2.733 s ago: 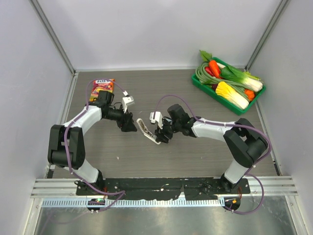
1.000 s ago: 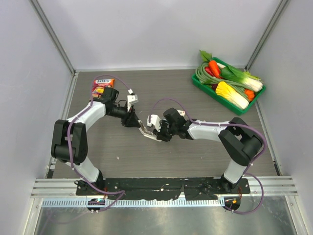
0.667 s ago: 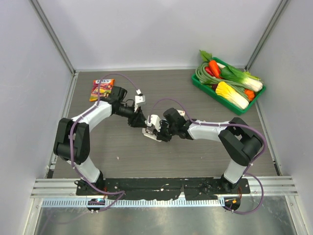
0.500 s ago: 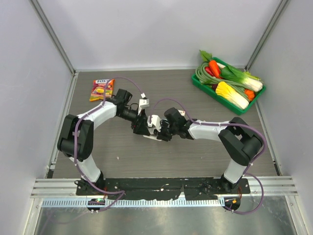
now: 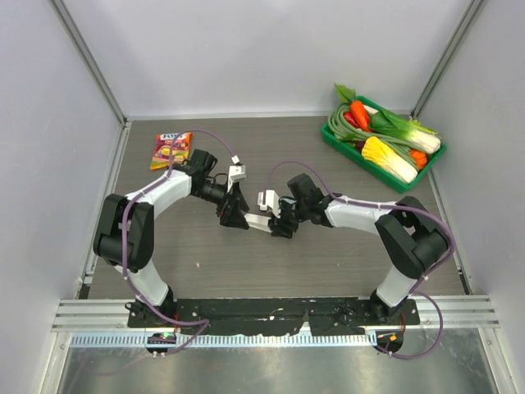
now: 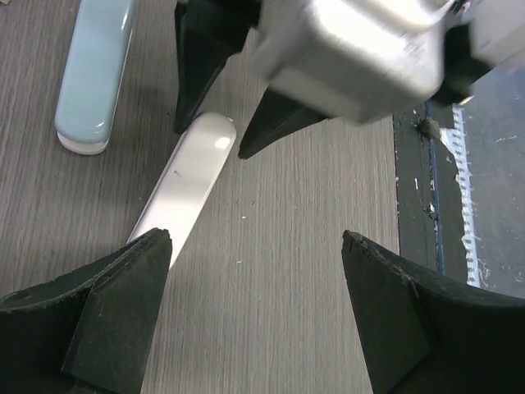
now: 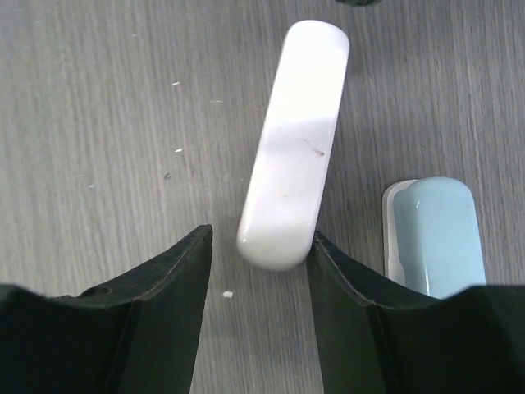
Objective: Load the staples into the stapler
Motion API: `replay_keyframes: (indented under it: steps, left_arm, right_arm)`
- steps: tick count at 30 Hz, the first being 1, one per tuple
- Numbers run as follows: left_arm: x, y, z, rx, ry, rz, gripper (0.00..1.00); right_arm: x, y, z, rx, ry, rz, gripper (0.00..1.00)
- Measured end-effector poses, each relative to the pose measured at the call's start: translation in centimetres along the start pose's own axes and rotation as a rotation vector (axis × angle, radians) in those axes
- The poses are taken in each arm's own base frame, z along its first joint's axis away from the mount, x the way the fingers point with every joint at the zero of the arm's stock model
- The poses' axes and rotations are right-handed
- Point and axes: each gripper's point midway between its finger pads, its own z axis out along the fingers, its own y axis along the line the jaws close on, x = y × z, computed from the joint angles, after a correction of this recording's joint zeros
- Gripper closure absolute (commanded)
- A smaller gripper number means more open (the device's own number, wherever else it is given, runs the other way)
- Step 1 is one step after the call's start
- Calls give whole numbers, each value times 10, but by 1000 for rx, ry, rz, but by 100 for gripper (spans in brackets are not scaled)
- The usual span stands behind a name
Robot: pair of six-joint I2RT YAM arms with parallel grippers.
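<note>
A white stapler [image 7: 295, 148] lies flat on the wooden table, with a light blue stapler [image 7: 431, 234] beside it. My right gripper [image 7: 261, 238] is open, and the white stapler's near end sits between its fingertips, against the right finger [image 7: 344, 287]. My left gripper [image 6: 254, 240] is open and empty, and the other end of the white stapler [image 6: 184, 185] lies by its left finger [image 6: 123, 304]. The blue stapler [image 6: 94, 74] lies further off. From above, both grippers [image 5: 234, 215] [image 5: 280, 223] meet over the white stapler [image 5: 257, 220] mid-table. The staples box is not in view.
A green tray of toy vegetables [image 5: 383, 139] stands at the back right. A red snack packet [image 5: 171, 148] lies at the back left. The black base plate and rail [image 6: 492, 205] run along the table's near edge.
My left arm has moved a little to the right, above the white stapler. My right gripper has shifted a little to the right, and the stapler now lies flat.
</note>
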Motion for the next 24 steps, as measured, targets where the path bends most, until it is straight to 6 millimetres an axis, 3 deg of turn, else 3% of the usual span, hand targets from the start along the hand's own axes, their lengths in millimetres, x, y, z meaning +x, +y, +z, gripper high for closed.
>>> replay_keyframes:
  steps: [10, 14, 19, 24]
  left_arm:
    - [0, 1, -2, -6, 4, -11, 10]
    - [2, 4, -4, -29, 22, -8, 2]
    - [2, 9, -13, -127, 49, -28, 0]
    - [-9, 22, -38, -287, 42, -76, 0]
  right_arm:
    - [-22, -2, -44, -47, -66, -36, 44]
    - [-30, -9, -65, -2, -63, -34, 43]
    - [-45, -21, -108, 142, -72, -15, 25]
    - [-54, -30, -153, 341, -88, -15, 24]
